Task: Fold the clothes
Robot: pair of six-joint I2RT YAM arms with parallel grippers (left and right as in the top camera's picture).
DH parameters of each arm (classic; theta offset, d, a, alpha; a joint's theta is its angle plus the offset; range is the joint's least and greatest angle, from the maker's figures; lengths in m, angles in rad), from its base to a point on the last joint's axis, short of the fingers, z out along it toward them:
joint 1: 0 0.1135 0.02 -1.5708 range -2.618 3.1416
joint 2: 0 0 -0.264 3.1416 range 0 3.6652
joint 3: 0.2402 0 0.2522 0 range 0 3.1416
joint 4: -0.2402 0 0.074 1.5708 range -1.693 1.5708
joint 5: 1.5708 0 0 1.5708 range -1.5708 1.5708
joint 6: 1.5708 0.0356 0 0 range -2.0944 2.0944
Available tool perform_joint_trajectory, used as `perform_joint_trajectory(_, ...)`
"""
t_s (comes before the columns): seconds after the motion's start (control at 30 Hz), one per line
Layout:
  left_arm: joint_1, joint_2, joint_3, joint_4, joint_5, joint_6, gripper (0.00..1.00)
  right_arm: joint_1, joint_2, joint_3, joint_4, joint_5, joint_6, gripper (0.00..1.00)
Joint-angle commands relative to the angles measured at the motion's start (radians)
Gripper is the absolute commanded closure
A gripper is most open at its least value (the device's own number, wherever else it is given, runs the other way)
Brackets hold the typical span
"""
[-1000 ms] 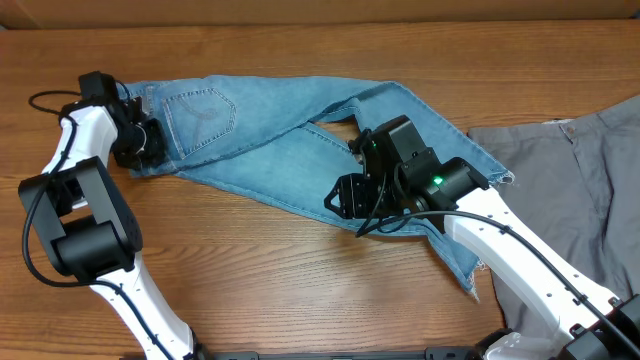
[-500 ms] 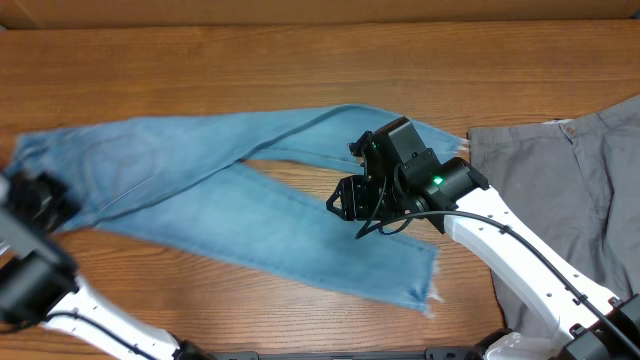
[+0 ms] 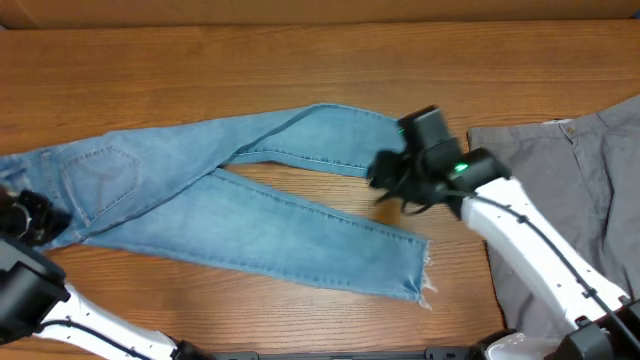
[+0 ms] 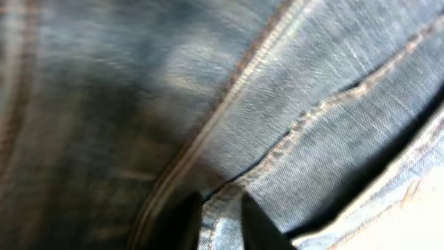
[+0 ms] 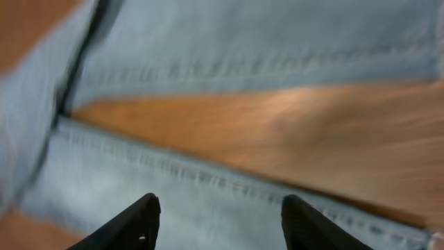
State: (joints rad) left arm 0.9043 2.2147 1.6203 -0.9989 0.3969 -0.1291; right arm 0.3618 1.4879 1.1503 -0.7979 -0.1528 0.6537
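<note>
A robot lab bench, by the look of it: a bare wood-grain surface point(image 3: 300, 70) carries two white-and-black arms, left arm point(image 3: 30, 300) and right arm point(image 3: 530, 250), the latter with a black cable along it and a green lamp point(image 3: 461, 168) lit just behind its gripper point(image 5: 218, 205); jeans point(image 3: 250, 215) lie flat beside the gripper

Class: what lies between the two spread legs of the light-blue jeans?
Bare wooden table: a wedge of it shows between the legs of the jeans in the overhead view, and as a strip in the right wrist view.
</note>
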Motion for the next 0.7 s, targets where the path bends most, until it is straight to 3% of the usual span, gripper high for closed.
perform_joint_trajectory(0.0, -0.087, -0.009, 0.011, -0.045, 0.071, 0.061, 0.71, -0.120, 0.007, 0.022, 0.042, -0.042, -0.035, 0.38)
perform_joint_trajectory(0.27, -0.146, -0.171, 0.170, -0.205, 0.056, 0.152, 0.58, -0.328, 0.141, 0.024, 0.106, -0.087, -0.171, 0.30)
perform_joint_trajectory(0.43, -0.137, -0.290, 0.238, -0.230, -0.032, 0.152, 0.42, -0.409, 0.259, 0.024, 0.188, -0.058, -0.180, 0.30)
perform_joint_trajectory(0.67, -0.146, -0.397, 0.246, -0.275, 0.025, 0.153, 0.31, -0.447, 0.392, 0.024, 0.356, -0.024, -0.195, 0.32)
